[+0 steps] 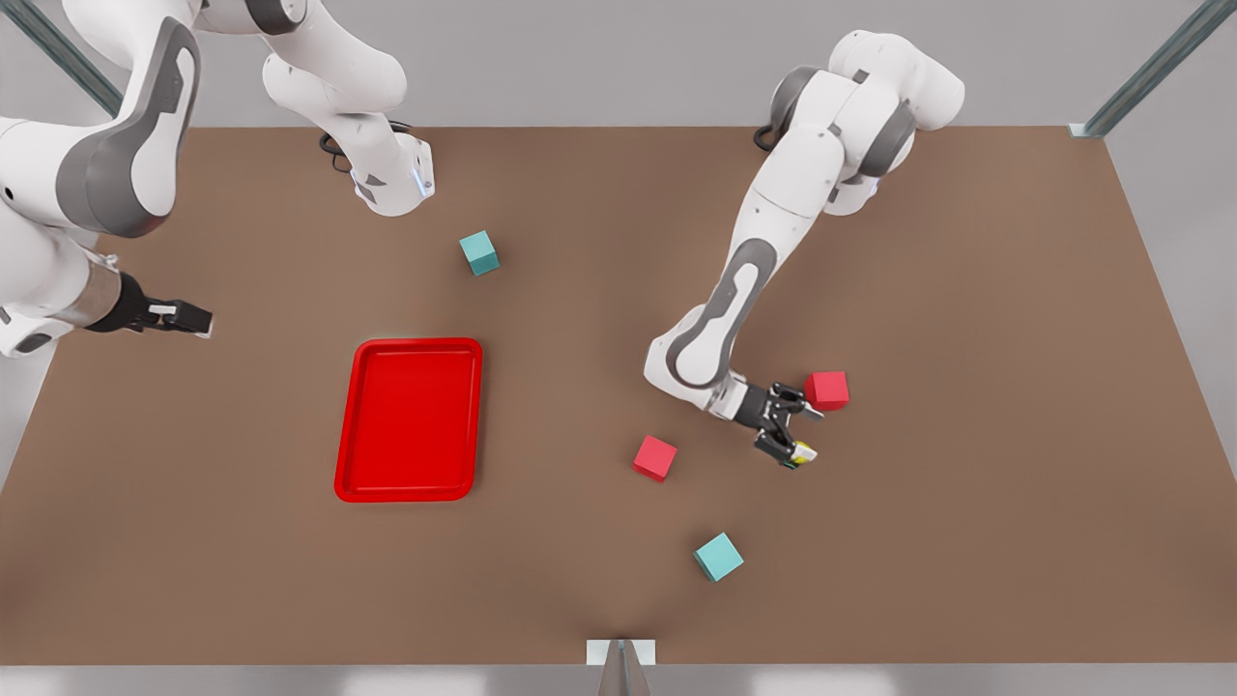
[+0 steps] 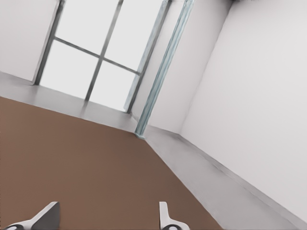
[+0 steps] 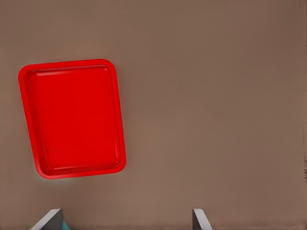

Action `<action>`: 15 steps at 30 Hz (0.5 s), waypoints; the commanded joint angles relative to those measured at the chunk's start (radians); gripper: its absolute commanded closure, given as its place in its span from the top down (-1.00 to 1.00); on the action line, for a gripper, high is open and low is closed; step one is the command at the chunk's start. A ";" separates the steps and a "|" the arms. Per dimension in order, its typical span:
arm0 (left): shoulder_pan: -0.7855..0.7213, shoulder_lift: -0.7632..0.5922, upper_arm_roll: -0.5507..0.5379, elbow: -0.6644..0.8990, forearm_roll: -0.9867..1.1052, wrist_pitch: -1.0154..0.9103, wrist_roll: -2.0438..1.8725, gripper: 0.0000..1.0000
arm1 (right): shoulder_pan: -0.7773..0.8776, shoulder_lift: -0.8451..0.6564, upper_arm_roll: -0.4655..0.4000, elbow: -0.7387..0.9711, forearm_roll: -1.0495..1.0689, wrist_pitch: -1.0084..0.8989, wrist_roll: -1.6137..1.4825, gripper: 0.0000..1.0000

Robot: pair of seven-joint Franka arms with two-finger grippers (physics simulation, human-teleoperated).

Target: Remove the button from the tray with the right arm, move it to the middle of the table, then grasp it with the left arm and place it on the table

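The button (image 1: 803,452), a yellow cap on a dark base, sits on the brown table (image 1: 966,435) at the front view's right of centre. My left gripper (image 1: 802,432) is low over it and open, and the button lies against the tip of its nearer finger. The left wrist view shows the fingers (image 2: 165,218) spread with nothing between them. The red tray (image 1: 410,420) lies empty left of centre and also appears as the tray (image 3: 72,120) in the right wrist view. My right gripper (image 1: 198,319) waits open, high up at the front view's left.
One red cube (image 1: 827,390) sits just beyond the left gripper, and another red cube (image 1: 655,457) lies to its left. A teal cube (image 1: 718,557) is near the front edge. A second teal cube (image 1: 479,252) lies behind the tray.
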 commanded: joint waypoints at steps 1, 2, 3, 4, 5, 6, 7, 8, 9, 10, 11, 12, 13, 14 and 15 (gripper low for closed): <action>0.000 -0.097 -0.049 0.036 -0.047 -0.251 1.654 1.00 | 0.000 -0.002 0.000 0.000 -0.006 -0.004 -0.003 1.00; 0.037 -0.159 -0.046 0.280 -0.456 -0.246 2.033 1.00 | 0.000 -0.002 0.000 0.000 -0.006 -0.004 -0.003 1.00; 0.138 -0.161 -0.036 0.518 -0.850 -0.278 2.366 1.00 | 0.002 0.000 0.000 0.000 -0.006 -0.004 -0.003 1.00; 0.275 -0.166 -0.039 0.642 -1.179 -0.326 2.543 1.00 | 0.000 -0.002 0.000 0.000 -0.007 -0.004 -0.003 1.00; 0.310 -0.216 -0.042 0.662 -1.228 -0.324 2.654 1.00 | 0.002 -0.002 0.000 0.000 -0.004 -0.004 -0.003 1.00; 0.336 -0.276 -0.036 0.664 -1.228 -0.324 2.789 1.00 | 0.006 0.000 0.002 0.000 -0.003 -0.004 -0.003 1.00; 0.359 -0.399 -0.036 0.607 -1.222 -0.320 2.810 1.00 | 0.005 0.000 0.002 0.000 0.000 -0.004 -0.003 1.00; 0.393 -0.534 -0.036 0.497 -1.225 -0.289 2.867 1.00 | 0.005 0.000 0.002 0.000 0.002 -0.004 -0.003 1.00; 0.408 -0.672 -0.036 0.331 -1.224 -0.197 2.884 1.00 | 0.008 0.000 0.003 0.000 0.000 -0.004 -0.002 1.00; 0.412 -0.732 -0.037 0.241 -1.220 -0.143 2.885 1.00 | 0.014 -0.002 0.005 0.000 -0.001 -0.004 -0.002 1.00; 0.415 -0.762 -0.037 0.199 -1.222 -0.134 2.884 1.00 | 0.019 0.001 0.008 0.002 0.008 -0.004 0.001 1.00; 0.416 -0.762 -0.039 0.199 -1.224 -0.134 2.887 1.00 | 0.032 0.002 0.008 0.007 0.005 -0.004 0.001 1.00; 0.418 -0.764 -0.039 0.199 -1.224 -0.137 2.890 1.00 | 0.031 0.002 0.006 0.007 0.007 -0.004 0.001 1.00; 0.418 -0.767 -0.039 0.199 -1.224 -0.140 2.890 1.00 | 0.029 0.002 0.006 0.007 0.011 -0.004 0.001 1.00; 0.418 -0.770 -0.039 0.199 -1.224 -0.142 2.890 1.00 | 0.032 0.002 0.006 0.008 0.007 -0.004 0.001 1.00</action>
